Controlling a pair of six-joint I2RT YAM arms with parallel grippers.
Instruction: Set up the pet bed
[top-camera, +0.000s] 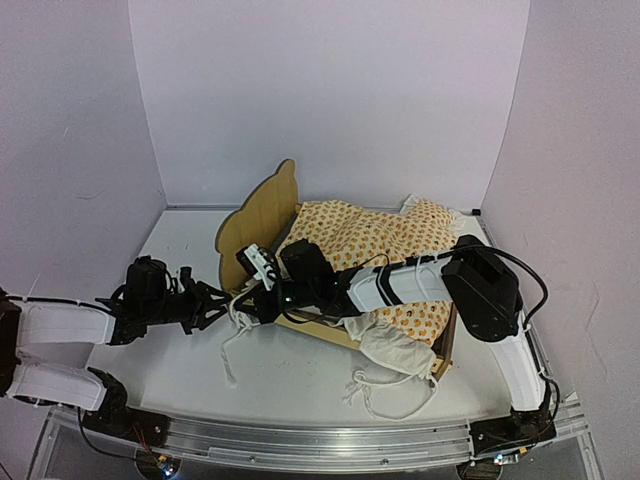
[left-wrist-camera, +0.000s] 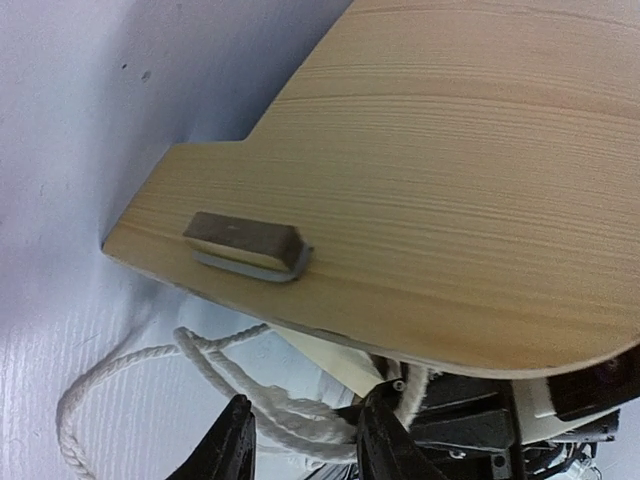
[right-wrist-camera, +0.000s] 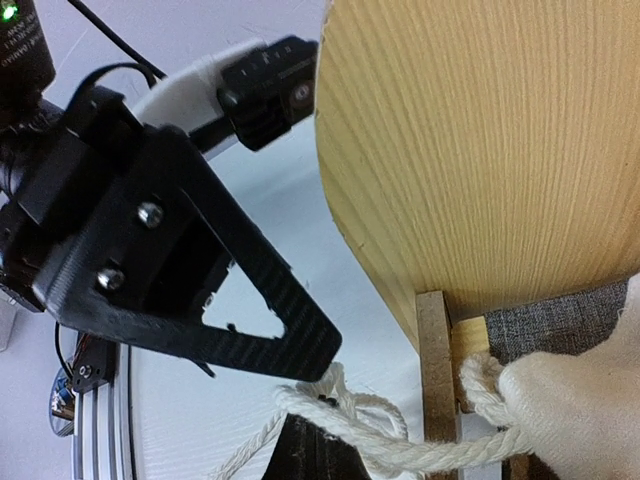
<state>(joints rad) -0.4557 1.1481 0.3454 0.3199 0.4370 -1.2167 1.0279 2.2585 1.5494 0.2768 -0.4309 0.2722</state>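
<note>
Nearest the front edge of the worktop (top-camera: 180, 240), a white cloth bag (top-camera: 390, 345) slumps over the near side rail of the pet bed (top-camera: 300, 322). Loops of its white cord (top-camera: 232, 345) trail loose on the surface in front.

A little further in, the two arms meet at the near corner of the bed's head end. The left hand (top-camera: 222, 305) comes in low from the left. In its own wrist view its fingers (left-wrist-camera: 232, 445) stand apart, and several strands of cord (left-wrist-camera: 120, 375) run through the gap. I cannot tell whether they pinch it.

The right hand (top-camera: 250, 302) reaches across the bed from the right and is closed. The cord lies knotted across its tip (right-wrist-camera: 312, 455). I cannot tell whether a strand is caught in it. The left hand's black finger (right-wrist-camera: 250, 320) points down at that same knot.

The bed sits in the middle of the worktop, set at a slant, with its head end to the left. Its headboard (top-camera: 262, 215) stands upright just beyond the hands. A small dark-edged tab (left-wrist-camera: 245, 245) pokes through the lower part of the headboard. Behind the corner post (right-wrist-camera: 435, 380) a patch of grey base panel (right-wrist-camera: 540, 325) shows beside the bag's cloth (right-wrist-camera: 575, 400).

Orange-print bedding (top-camera: 370, 235) is heaped over the far part of the frame, spilling toward the back right.
</note>
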